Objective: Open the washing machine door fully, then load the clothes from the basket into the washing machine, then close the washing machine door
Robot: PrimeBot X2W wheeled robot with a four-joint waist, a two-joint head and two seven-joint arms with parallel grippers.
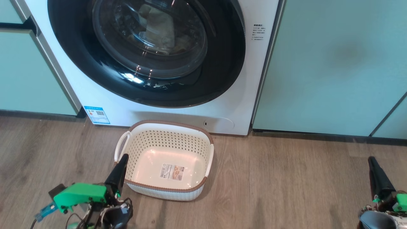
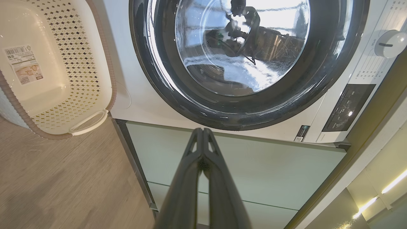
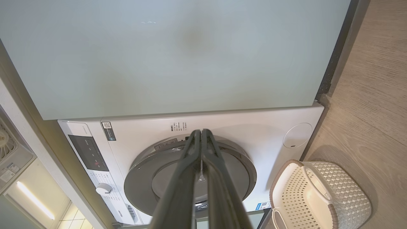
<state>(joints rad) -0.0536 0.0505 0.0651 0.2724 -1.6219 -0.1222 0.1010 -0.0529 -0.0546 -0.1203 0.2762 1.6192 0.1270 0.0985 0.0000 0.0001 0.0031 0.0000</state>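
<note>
I have the washing machine door [image 1: 95, 79] square in front of the head camera, and it lies flat against the white front of the washing machine [image 1: 254, 82], so I read it as closed. I cannot tell from here whether the latch has caught. Through the bulging glass I see pale cloth heaped inside the drum, which I take to be the clothes [image 1: 159, 30]. They sit low and toward the back, clear of the door seal as far as the reflections let me judge.

The basket [image 1: 171, 123] stands on the wooden floor [image 1: 286, 181], just in front of the machine and below the door. That puts it within short reach of the drum mouth, which makes sense for loading. There is nothing in it but the label sticker [image 1: 172, 172] on its bottom.

The left claw [image 1: 124, 156] is pinched narrow, fingers together and holding nothing. It hangs just beside the basket's near left corner, and I cannot say whether it touches the rim. The right claw [image 1: 370, 159] is likewise pressed together and empty, and it is well apart from the basket at my lower right. Both point up toward the machine and the pale green cabinet doors [image 1: 334, 63].

My judgement is that all three steps look done. What could go wrong now is a door that only rests against the front, so I would check the latch.
</note>
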